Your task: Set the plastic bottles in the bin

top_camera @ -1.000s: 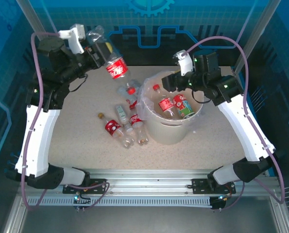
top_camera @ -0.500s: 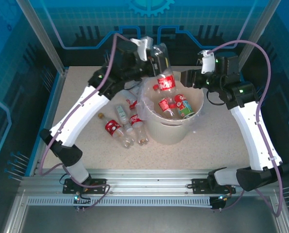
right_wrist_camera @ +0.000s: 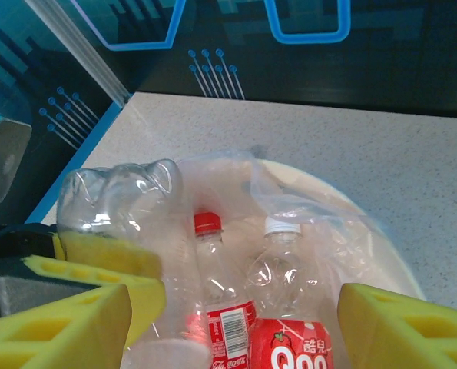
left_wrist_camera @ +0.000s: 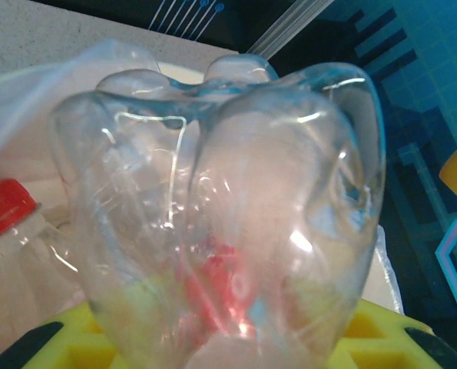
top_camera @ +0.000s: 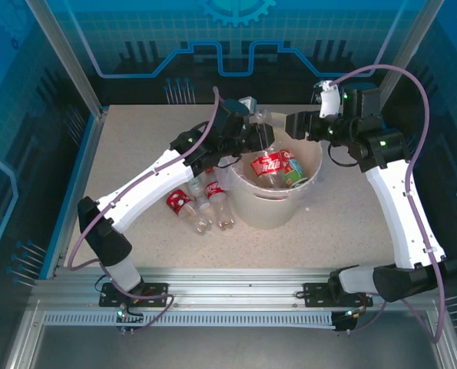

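**Left end effector** (top_camera: 253, 137): clenched on a clear bottle (left_wrist_camera: 213, 207), with its yellow pads (left_wrist_camera: 374, 334) pressing the bottle's sides. The lobed base faces the wrist camera and the neck points away, down over the left side of the bin (top_camera: 268, 209).

**Right end effector** (top_camera: 294, 124): released and empty. It hovers over the right side of the bin with its jaws spread, and the bin's contents are visible between them.

**Surroundings:** several bottles (right_wrist_camera: 222, 307), red-capped and white-capped, lie inside the bin within a loose clear liner (right_wrist_camera: 297, 196). Loose bottles (top_camera: 203, 204) lie on the counter (top_camera: 136, 154) just left of the bin, beneath the left forearm.

**Likely failure modes:**
- (a) The held bottle appears nearer the rim than the centre. A release here may let it strike the rim or the pile and tumble out onto the counter.
- (b) The liner bunches close to the pads and may catch on them, lifting when the arm moves.
- (c) The two end effectors stand near each other above the bin, so a move by either risks contact.
- (d) The bottle's thin wall may buckle under the pads and slip early.
- (e) A low retreat of the left arm may sweep the loose bottles aside.
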